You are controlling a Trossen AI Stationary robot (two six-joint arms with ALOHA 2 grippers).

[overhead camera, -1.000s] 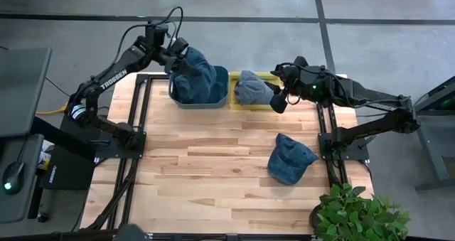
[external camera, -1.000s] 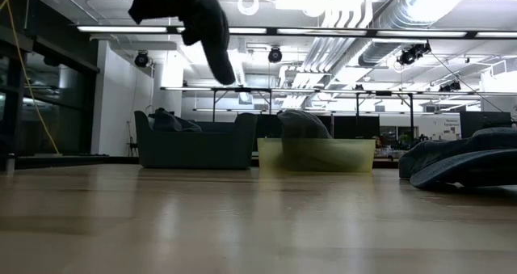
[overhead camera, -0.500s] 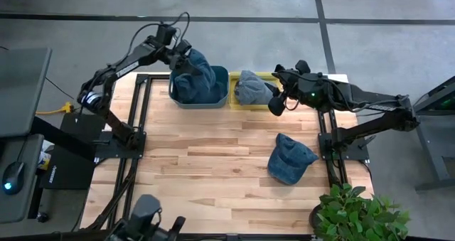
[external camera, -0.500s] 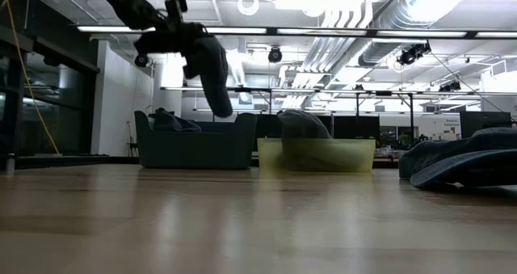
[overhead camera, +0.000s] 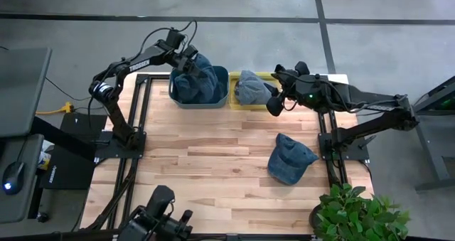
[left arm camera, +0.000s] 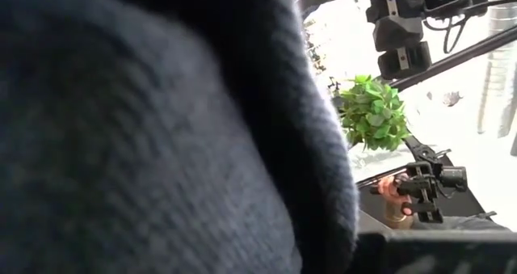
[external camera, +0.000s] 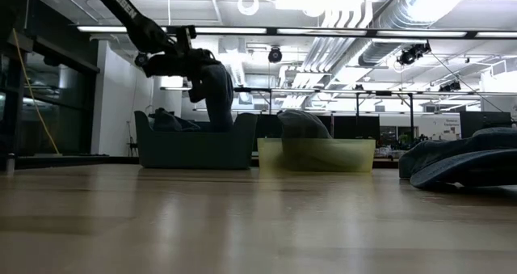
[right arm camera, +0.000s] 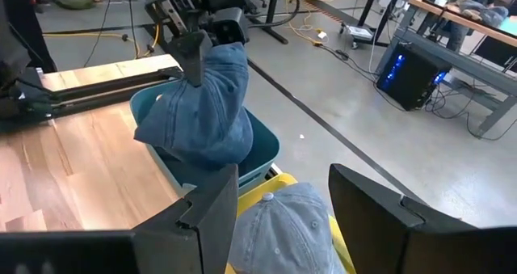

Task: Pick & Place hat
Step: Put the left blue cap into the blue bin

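Note:
My left gripper [overhead camera: 179, 54] is shut on a blue denim hat [overhead camera: 197, 76] over the teal bin [overhead camera: 222, 77] at the table's far edge; it also shows in the low view [external camera: 174, 60] and in the right wrist view [right arm camera: 190, 46]. The hat's cloth [left arm camera: 161, 145] fills most of the left wrist view. My right gripper [overhead camera: 274, 104] is open and empty, its fingers [right arm camera: 206, 217] above a second blue hat [overhead camera: 249, 88] that lies in the yellow bin [overhead camera: 264, 76]. A third blue hat [overhead camera: 290, 159] lies on the table near the right side. My left gripper pinches the hat's top edge [right arm camera: 202, 64] between its two fingers, coming from the table's left and slanting down. The hat [external camera: 214, 96] hangs below the fingers, and its lower end reaches down into the teal bin [external camera: 198, 149].
The two bins stand side by side at the far edge. A dark lump [external camera: 170, 120] shows above the teal bin's rim. A green plant [overhead camera: 359, 212] stands at the near right corner. Bare wood [overhead camera: 199, 163] lies in the table's middle and near left.
My left gripper has gone down and a little toward the table's right with the hat, still shut on it. The hat, which hung high above the teal bin, now hangs with its lower end inside the bin.

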